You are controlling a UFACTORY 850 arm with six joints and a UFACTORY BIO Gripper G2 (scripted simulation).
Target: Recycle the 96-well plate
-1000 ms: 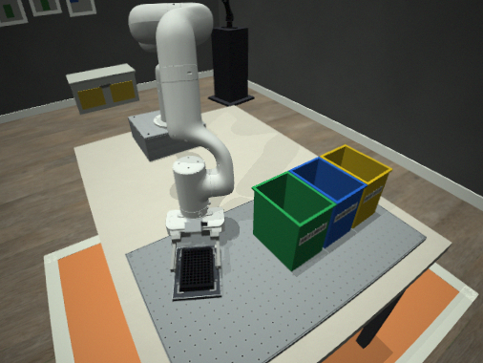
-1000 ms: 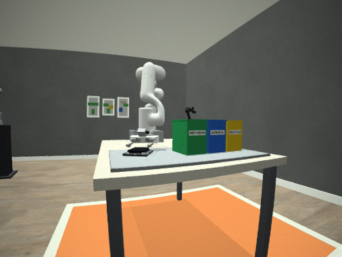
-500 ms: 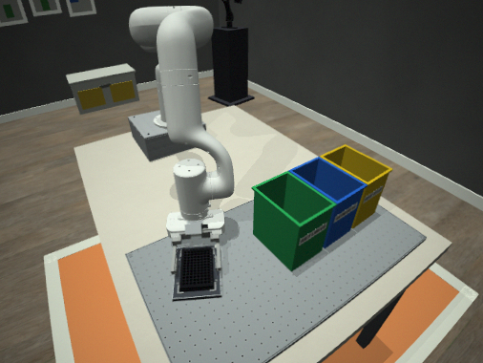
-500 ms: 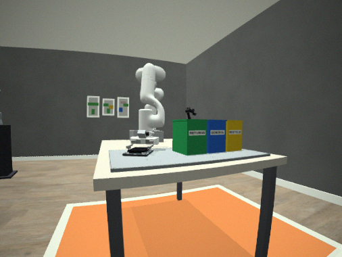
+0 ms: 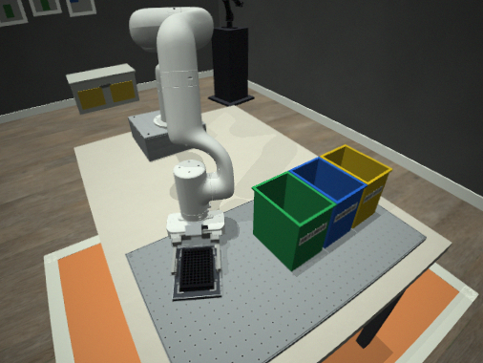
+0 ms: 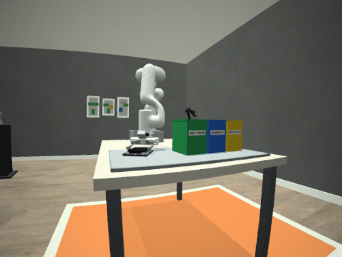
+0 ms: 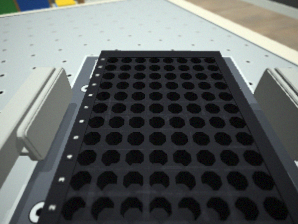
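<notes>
Black 96-well plate (image 5: 197, 268) (image 6: 138, 150) (image 7: 165, 130) lay flat in nest (image 5: 198, 297) (image 6: 127, 155) (image 7: 64, 137), there on worktop! My gripper (image 5: 196, 270) (image 6: 139, 147) (image 7: 167, 112) straddled it, part-open, one finger off each long side, gaps showing in wrist view, nothing gripped! Over to bins: green (image 5: 274, 222) (image 6: 187, 138), blue (image 5: 340, 219) (image 6: 216, 142), yellow RECYCLE one (image 5: 369, 201) (image 6: 234, 141), all upright, lined up side by side, green nearest plate, yellow farthest, plate well apart from all three!

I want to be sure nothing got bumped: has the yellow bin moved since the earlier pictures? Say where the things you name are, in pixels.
No. The yellow bin (image 5: 368, 202) (image 6: 234, 142) stands upright in the same place, right beside the blue bin (image 5: 341, 224) (image 6: 216, 143).
</notes>
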